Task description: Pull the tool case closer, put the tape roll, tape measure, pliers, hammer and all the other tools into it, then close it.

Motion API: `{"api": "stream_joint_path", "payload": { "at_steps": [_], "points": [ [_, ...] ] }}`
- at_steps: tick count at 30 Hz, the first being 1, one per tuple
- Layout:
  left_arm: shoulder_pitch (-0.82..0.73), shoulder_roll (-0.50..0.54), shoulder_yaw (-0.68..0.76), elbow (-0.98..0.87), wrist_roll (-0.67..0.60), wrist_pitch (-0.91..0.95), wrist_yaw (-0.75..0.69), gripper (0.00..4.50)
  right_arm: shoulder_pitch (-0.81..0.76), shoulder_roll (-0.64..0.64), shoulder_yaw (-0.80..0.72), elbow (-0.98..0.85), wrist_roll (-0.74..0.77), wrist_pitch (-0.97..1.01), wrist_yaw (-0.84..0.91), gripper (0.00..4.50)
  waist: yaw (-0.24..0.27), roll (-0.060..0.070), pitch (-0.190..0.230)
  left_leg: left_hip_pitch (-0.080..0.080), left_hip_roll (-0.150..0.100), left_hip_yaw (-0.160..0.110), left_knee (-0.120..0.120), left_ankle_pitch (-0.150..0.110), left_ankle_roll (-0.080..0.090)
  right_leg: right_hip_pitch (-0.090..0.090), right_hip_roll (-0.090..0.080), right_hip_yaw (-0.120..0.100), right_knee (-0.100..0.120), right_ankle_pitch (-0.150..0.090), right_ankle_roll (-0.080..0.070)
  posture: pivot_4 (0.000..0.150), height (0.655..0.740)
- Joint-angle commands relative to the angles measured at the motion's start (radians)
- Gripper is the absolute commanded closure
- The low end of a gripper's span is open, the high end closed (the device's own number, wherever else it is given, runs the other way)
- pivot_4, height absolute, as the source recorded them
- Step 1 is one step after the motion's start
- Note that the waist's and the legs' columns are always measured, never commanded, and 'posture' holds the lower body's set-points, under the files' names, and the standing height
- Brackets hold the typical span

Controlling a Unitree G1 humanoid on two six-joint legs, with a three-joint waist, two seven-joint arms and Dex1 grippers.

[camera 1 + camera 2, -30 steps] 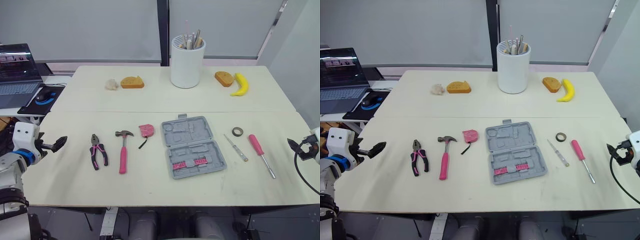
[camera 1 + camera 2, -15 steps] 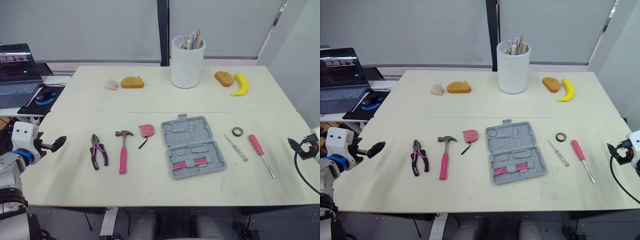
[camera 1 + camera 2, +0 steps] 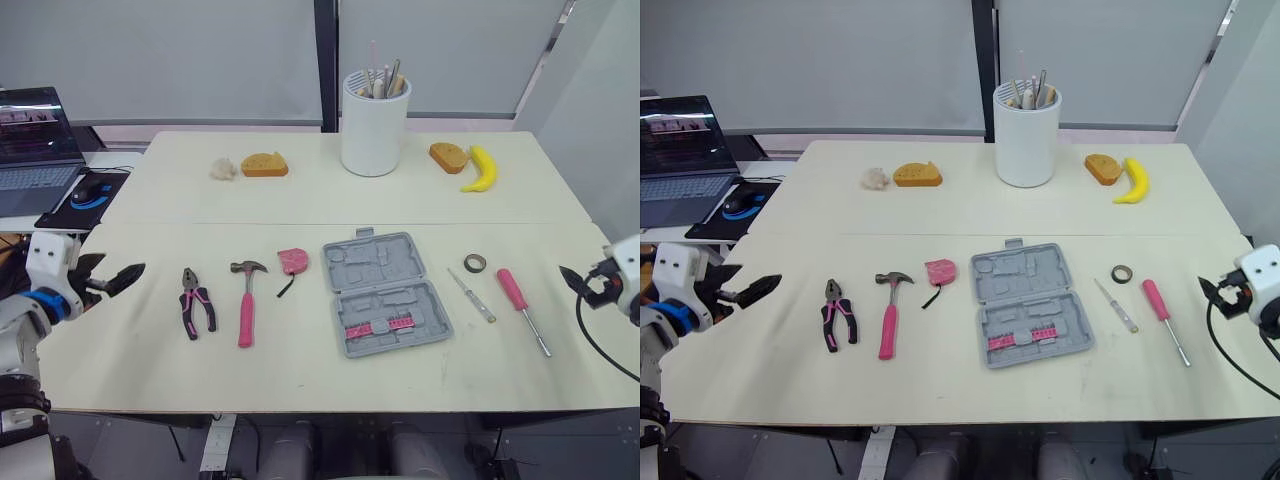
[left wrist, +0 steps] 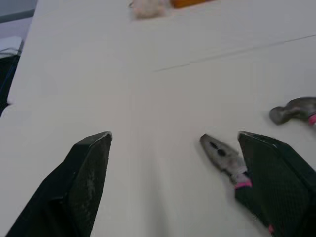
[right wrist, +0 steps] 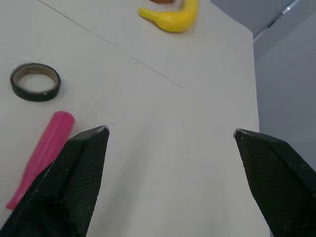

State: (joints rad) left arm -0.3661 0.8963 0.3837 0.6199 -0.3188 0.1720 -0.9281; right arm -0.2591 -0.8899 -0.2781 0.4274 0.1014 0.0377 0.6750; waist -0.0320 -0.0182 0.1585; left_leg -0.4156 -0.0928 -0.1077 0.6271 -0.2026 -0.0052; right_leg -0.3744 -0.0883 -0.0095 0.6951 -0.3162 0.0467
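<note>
If the left gripper [image 3: 122, 276] goes low for the tool case [image 3: 385, 293], I think it will plough through the pliers [image 3: 196, 303] and the hammer [image 3: 246, 300], which lie straight across its path. The case lies open and flat. A pull on one half alone could swing it round into the tape measure [image 3: 293, 261] beside its left edge. On the far side, a careless sweep could set the pink screwdriver [image 3: 520, 305] rolling toward the table [image 3: 300, 190] edge.

The left gripper hangs at the table's left edge, fingers spread wide and empty. The pliers' nose is just beyond its tips, and the case is well apart at the centre. Right of the case come the slim screwdriver [image 3: 471, 295] and the tape roll [image 3: 475, 263]. Then comes the pink screwdriver, near the right gripper [image 3: 572, 278], which hovers at the right edge, also wide open and holding nothing.
</note>
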Motion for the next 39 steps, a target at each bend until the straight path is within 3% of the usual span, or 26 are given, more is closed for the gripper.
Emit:
{"api": "stream_joint_path", "payload": {
  "at_steps": [1,6,10,11,15,27,39],
  "points": [
    [-0.030,-0.005,-0.061,-0.194,-0.034,0.087,-0.037,1.49,-0.060,0.004,0.081,-0.117,-0.021,0.033,0.042,1.20,0.000,0.000,0.000,0.000,0.000,0.000,0.000,0.000,0.000,0.000,0.000,0.000,0.000,0.000,0.000,0.150,0.7400],
    [-0.038,-0.087,-0.269,-0.410,0.039,0.124,-0.060,3.04,-0.189,0.074,0.295,-0.191,-0.127,0.068,0.096,2.55,0.000,0.000,0.000,0.000,0.000,0.000,0.001,0.000,0.000,0.001,0.000,0.000,0.000,0.000,0.000,0.150,0.7400],
    [-0.026,-0.112,-0.418,-0.454,0.146,0.064,-0.073,4.37,-0.254,0.131,0.392,-0.177,-0.180,0.049,0.112,3.48,-0.001,0.000,0.001,-0.001,0.000,0.001,0.000,0.000,0.000,-0.001,0.001,0.001,0.000,0.000,0.000,0.150,0.7400],
    [-0.022,-0.127,-0.447,-0.462,0.160,0.055,-0.073,4.50,-0.268,0.137,0.416,-0.157,-0.203,0.035,0.115,3.72,-0.001,0.000,0.001,-0.002,0.000,0.001,0.000,0.000,0.000,-0.002,0.001,0.001,-0.001,0.000,0.000,0.150,0.7400],
    [-0.020,-0.199,-0.515,-0.456,0.191,0.022,-0.058,4.50,-0.312,0.147,0.487,-0.078,-0.277,-0.023,0.117,4.49,0.004,0.000,0.001,-0.002,-0.001,0.000,0.000,0.000,0.000,-0.001,0.000,0.000,-0.003,0.000,0.000,0.150,0.7400],
    [-0.063,-0.362,-0.652,-0.384,0.306,0.016,-0.013,4.50,-0.434,0.217,0.612,0.223,-0.434,-0.201,0.084,4.49,-0.002,0.000,0.001,-0.001,0.000,0.000,0.001,0.000,0.000,0.000,0.002,0.000,-0.002,0.000,0.000,0.150,0.7400],
    [-0.146,-0.468,-0.706,-0.254,0.379,-0.015,0.025,4.50,-0.433,0.259,0.628,0.232,-0.434,-0.200,0.173,4.49,-0.001,0.000,0.001,-0.001,-0.001,0.000,0.001,0.000,-0.001,0.000,0.002,-0.001,-0.002,0.000,0.000,0.150,0.7400]
  ]
}}
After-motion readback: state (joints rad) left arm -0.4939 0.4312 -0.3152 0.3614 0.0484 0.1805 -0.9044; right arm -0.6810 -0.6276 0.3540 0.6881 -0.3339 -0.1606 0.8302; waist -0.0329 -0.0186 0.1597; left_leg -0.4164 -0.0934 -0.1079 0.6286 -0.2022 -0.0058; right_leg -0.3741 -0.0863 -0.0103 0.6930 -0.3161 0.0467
